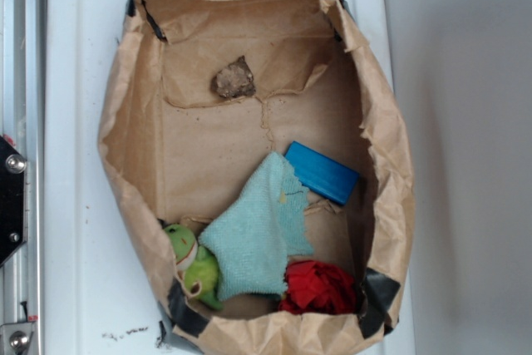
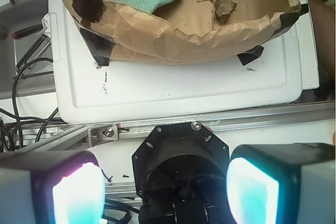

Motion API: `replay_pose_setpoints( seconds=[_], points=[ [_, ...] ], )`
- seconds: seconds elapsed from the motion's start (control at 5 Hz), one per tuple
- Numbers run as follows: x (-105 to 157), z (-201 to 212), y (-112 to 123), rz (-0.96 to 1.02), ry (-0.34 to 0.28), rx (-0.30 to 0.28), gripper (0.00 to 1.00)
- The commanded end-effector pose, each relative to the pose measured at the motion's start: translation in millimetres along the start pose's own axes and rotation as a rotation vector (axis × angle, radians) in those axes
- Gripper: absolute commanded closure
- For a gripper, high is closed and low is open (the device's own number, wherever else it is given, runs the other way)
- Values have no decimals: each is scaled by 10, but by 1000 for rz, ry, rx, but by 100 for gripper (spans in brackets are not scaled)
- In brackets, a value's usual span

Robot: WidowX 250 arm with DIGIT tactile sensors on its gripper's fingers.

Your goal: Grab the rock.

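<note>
You have nothing grabbed yet: your gripper [image 2: 165, 182] hangs outside the paper bag [image 1: 125, 122], fingers spread wide and empty. The rock [image 1: 233, 81] lies alone on the bag floor toward twelve o'clock, well apart from the blue block [image 1: 322, 173]. Reach, descend, pinch.

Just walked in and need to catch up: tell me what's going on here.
Nothing is being handled yet. The gripper is open and empty, back from the paper bag on the white tray. The rock lies alone on the bag's floor at one end. At the other end sit a blue block, a teal cloth, a green plush frog and a red fabric ball.
</note>
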State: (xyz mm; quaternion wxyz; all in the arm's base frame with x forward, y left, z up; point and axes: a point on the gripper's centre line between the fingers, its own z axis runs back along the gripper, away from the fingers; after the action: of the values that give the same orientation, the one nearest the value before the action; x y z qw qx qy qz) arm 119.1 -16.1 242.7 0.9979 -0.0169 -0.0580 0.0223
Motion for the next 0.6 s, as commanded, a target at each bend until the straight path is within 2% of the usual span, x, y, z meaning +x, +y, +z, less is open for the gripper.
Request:
replay_pose_setpoints(
  seconds=[0.0, 0.2, 0.4],
  points=[
    [0, 0, 0, 0, 0, 0, 0],
    [316, -195, 88, 74, 18, 13, 0],
    [579, -335, 172, 101, -1, 52, 0]
  ],
)
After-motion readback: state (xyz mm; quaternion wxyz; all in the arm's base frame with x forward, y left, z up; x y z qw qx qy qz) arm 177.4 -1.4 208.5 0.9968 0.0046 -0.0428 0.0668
